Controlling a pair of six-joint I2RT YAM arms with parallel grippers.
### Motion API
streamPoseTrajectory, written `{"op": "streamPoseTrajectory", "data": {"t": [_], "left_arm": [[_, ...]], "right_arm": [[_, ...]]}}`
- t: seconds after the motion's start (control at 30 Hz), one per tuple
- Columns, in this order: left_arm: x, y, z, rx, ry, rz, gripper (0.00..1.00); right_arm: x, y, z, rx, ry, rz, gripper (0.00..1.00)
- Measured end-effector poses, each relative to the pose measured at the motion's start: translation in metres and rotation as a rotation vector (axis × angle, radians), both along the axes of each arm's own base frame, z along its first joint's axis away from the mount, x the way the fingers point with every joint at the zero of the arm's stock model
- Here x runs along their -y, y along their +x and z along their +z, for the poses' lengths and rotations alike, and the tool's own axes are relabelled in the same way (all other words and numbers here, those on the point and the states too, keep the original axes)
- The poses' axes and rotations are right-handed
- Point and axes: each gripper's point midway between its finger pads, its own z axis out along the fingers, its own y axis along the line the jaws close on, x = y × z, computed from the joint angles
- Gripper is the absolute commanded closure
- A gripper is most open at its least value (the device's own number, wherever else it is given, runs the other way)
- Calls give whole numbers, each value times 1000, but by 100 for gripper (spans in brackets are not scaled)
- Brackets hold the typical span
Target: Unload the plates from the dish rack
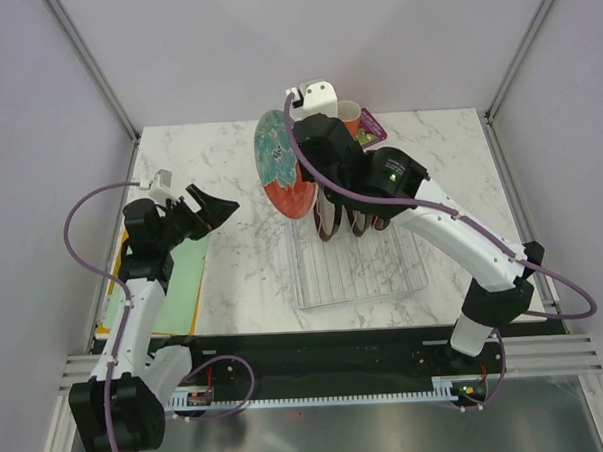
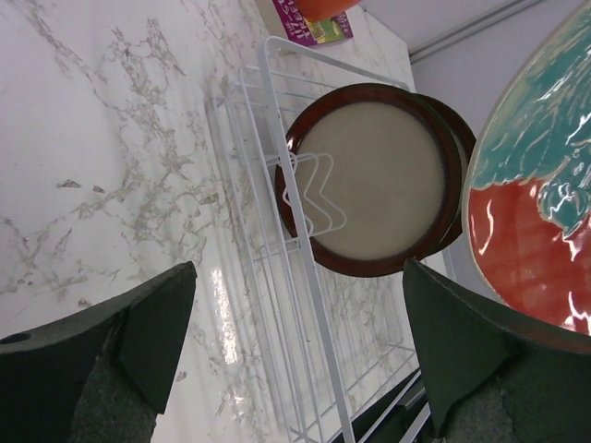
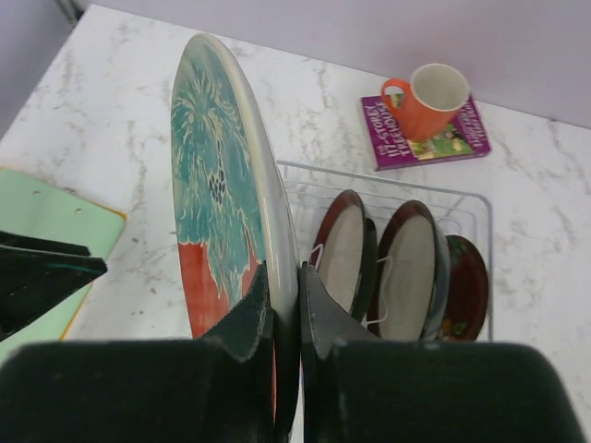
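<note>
Right pincer (image 3: 284,277) astride plate (image 3: 217,185), beside dish rack (image 1: 353,269)

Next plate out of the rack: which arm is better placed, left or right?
Left, probably. The left gripper is open and empty, facing the brown-rimmed plates standing in the dish rack. The right gripper is shut on the teal-and-red plate, so it is busy.

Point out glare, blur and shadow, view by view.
Top external: even light, sharp, only faint shadows on the table. Left wrist: glare streak on the table beside the dish rack, sheen on the teal-and-red plate, left pincer dark and soft. Right wrist: right pincer blurred up close, mug sharp.
</note>
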Motion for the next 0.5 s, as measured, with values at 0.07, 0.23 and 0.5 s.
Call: {"op": "streamPoseTrajectory", "data": {"t": [0.07, 0.23, 0.5], "left_arm": [[5, 0, -3, 9, -53, -6, 0], [12, 3, 12, 84, -174, -25, 0], [22, 6, 43, 191, -272, -96, 0]], "right_arm": [[-1, 5, -6, -37, 45, 39, 100], [12, 33, -50, -160, 148, 67, 100], [21, 54, -121, -337, 235, 106, 100]]}}
